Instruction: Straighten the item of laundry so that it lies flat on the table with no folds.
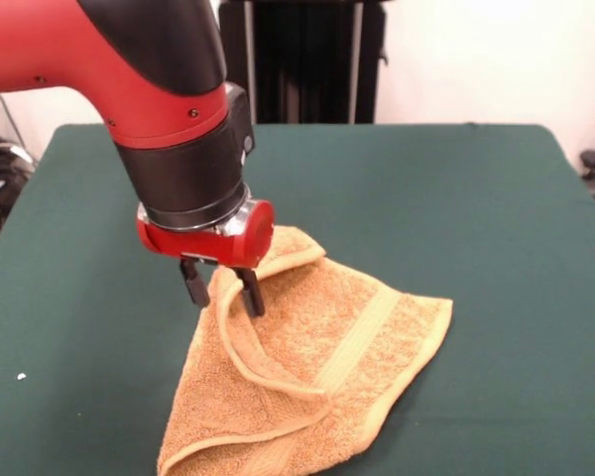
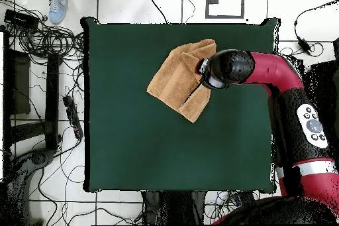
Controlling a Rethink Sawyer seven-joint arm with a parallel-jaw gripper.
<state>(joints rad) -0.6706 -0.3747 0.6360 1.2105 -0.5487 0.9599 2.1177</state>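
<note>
The item of laundry (image 1: 307, 377) is an orange-tan terry towel lying rumpled on the green table (image 1: 496, 228), with one side folded over itself and a ribbed band running diagonally across it. In the overhead view the towel (image 2: 180, 79) lies near the table's (image 2: 145, 144) upper middle. My gripper (image 1: 221, 288) points down at the towel's far folded edge. Its two black fingers stand apart: one finger (image 1: 249, 294) rests on the cloth, the other is at the towel's corner. From above, the wrist (image 2: 222, 69) hides the fingers.
A small white speck (image 1: 21, 377) lies on the table's left part. A black stand (image 1: 297, 59) rises behind the table. Cables and a power strip (image 2: 71, 114) lie on the floor beside it, and a shoe (image 2: 58, 4) shows at a corner.
</note>
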